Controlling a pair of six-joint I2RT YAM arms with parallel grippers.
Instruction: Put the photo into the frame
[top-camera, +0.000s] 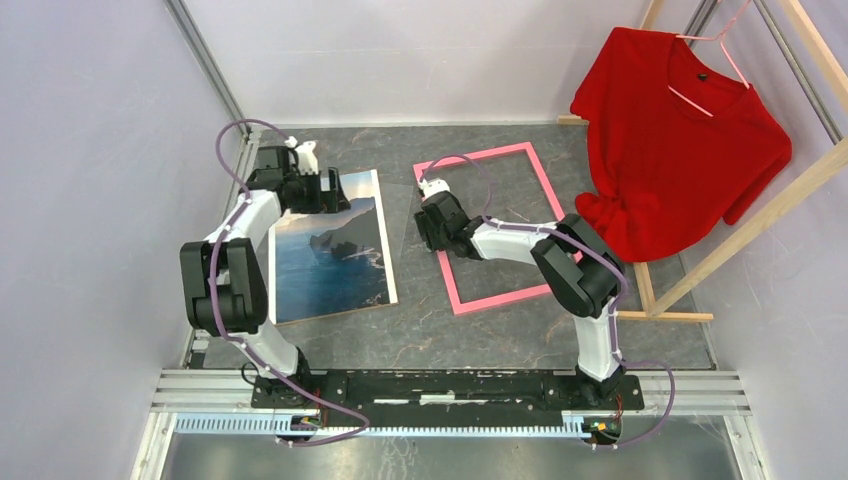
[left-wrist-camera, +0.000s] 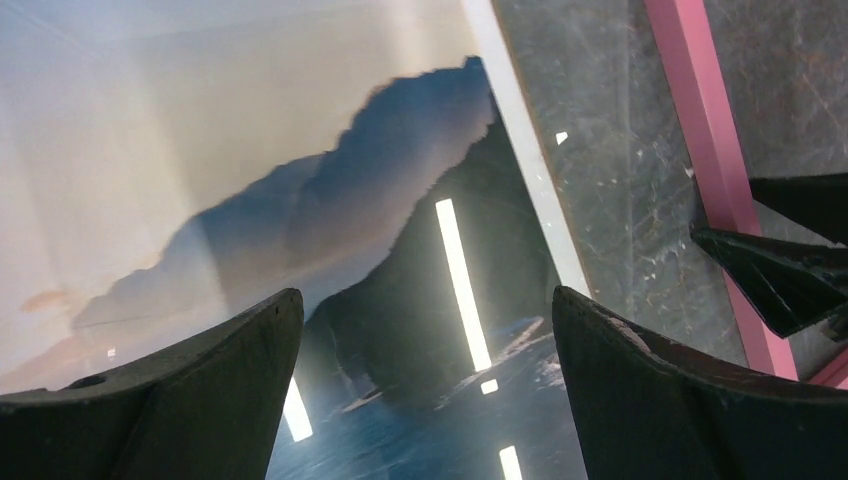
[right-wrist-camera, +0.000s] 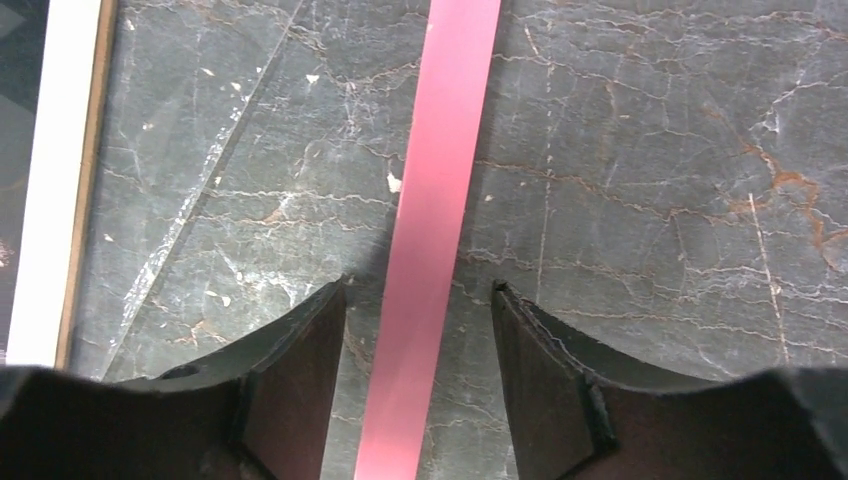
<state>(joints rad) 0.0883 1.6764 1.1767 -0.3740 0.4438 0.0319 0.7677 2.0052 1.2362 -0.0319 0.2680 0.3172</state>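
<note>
The photo of dark mountains and blue water lies flat on the left of the table. My left gripper hovers over its far right corner, open, with nothing between its fingers; in the left wrist view the photo fills the space under the gripper. The pink frame lies flat to the right of the photo. My right gripper straddles the frame's left bar. The gripper is open, with a gap on each side of the bar. The photo's white border shows at far left.
A red shirt hangs on a pink hanger from a wooden rack at the back right, its base rail close to the frame's right side. The right gripper's fingers show beside the frame bar. Enclosure walls stand left and behind.
</note>
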